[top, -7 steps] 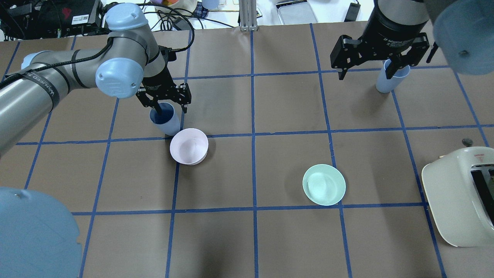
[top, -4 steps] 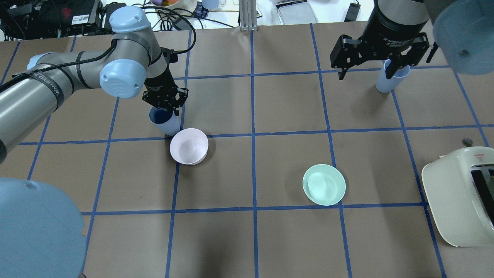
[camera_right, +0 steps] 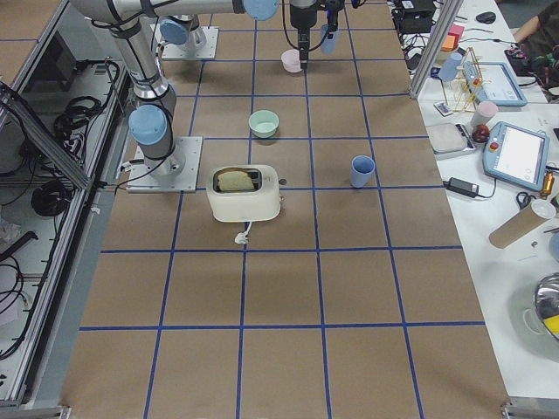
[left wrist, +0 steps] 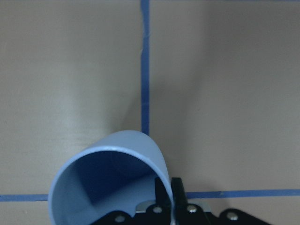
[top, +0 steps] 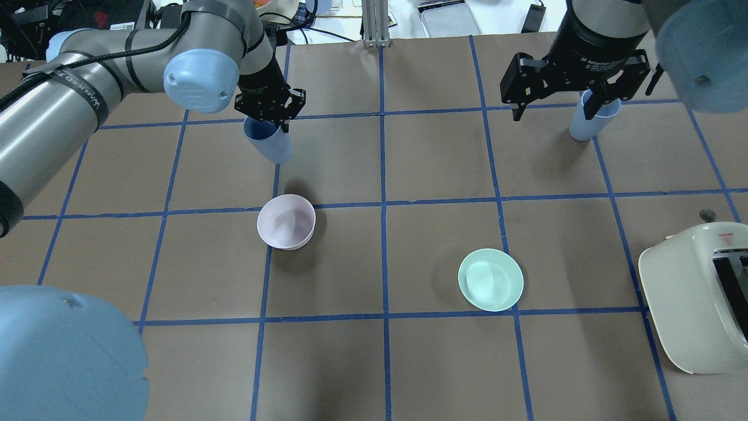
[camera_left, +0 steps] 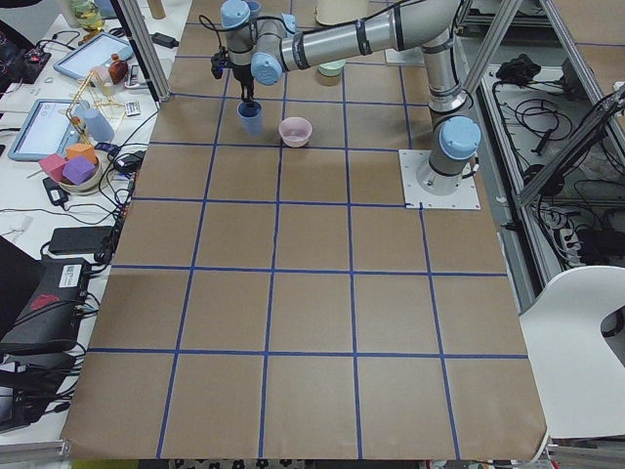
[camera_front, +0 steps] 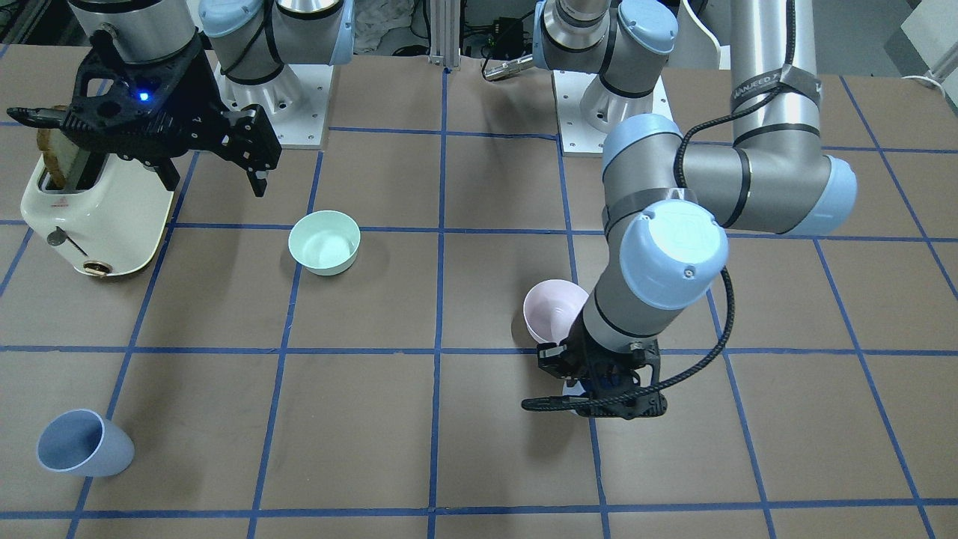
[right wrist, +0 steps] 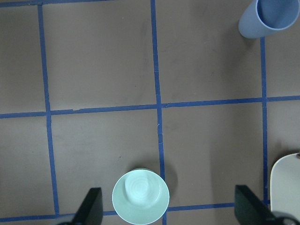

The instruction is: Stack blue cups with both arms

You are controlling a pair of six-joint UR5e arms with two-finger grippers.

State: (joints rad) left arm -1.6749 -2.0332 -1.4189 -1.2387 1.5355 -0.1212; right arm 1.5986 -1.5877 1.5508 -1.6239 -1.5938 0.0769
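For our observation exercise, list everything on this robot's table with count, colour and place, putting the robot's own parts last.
cups: 2, blue; one held by its rim in the left gripper, one standing far side, robot's right
pink bowl: 1, pale pink, left of centre
green bowl: 1, mint, right of centre
toaster: 1, cream, bread in slot, near side, robot's right
table: 1, brown, blue tape grid
left gripper: 1, black, shut on a cup
right gripper: 1, black, open, above the table
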